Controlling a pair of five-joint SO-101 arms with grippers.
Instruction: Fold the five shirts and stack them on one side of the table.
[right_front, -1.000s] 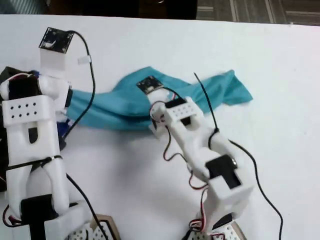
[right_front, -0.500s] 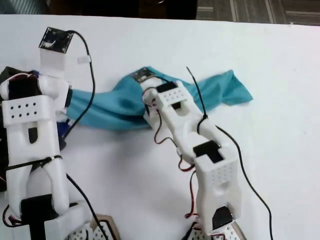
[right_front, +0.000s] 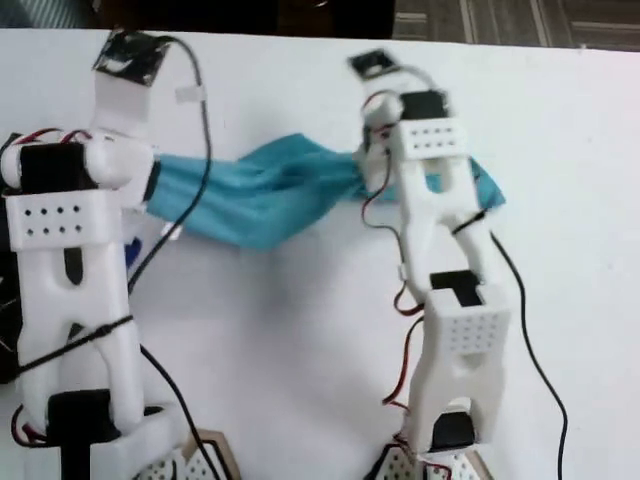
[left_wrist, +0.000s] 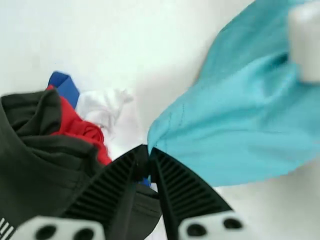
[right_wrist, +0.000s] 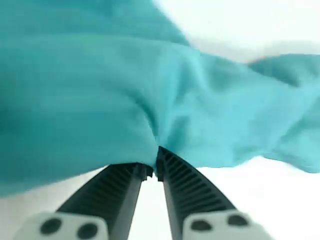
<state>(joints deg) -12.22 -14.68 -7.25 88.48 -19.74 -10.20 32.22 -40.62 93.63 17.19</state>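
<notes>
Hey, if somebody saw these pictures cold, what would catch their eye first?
The teal shirt, strung across the white table between the two arms, with the left tool shut on one end and the right tool pinching it farther along. Next, the heap of black, red, blue and white clothes beside the left arm.

Two arms (right_front: 65, 260) (right_front: 455, 330), one teal shirt (right_front: 270, 190) — one clothes heap (left_wrist: 45, 145)

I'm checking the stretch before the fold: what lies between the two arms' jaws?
The teal shirt spans the whole gap, one end pinched in the left arm's shut jaws and the right arm's shut farther along it. The high view shows the span, the wrist views the pinches.
</notes>
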